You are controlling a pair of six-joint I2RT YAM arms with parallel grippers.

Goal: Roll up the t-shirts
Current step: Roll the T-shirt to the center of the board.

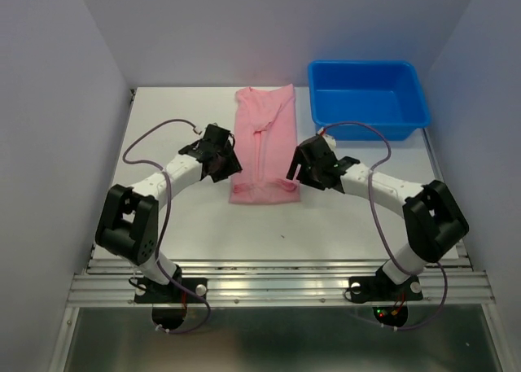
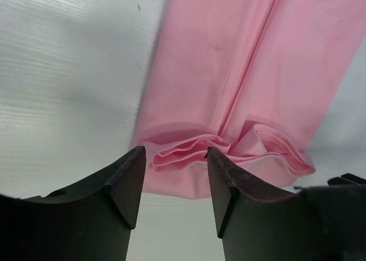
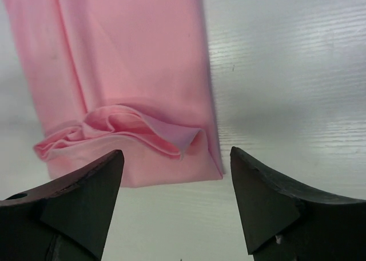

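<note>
The light pink t-shirt point(image 1: 262, 140) lies folded into a long narrow strip on the white table, running from the back edge toward me. Its near end is turned over in a small loose fold, seen in the left wrist view point(image 2: 229, 152) and the right wrist view point(image 3: 120, 135). My left gripper point(image 1: 226, 164) is open and empty just above the near left corner of the strip point(image 2: 174, 152). My right gripper point(image 1: 295, 170) is open wide and empty at the near right corner point(image 3: 177, 158).
A rigid blue plastic tub point(image 1: 366, 98) stands at the back right, close to the shirt's far end. The table's point(image 1: 179, 217) near edge meets a metal rail by the arm bases. Grey walls enclose the left, right and back.
</note>
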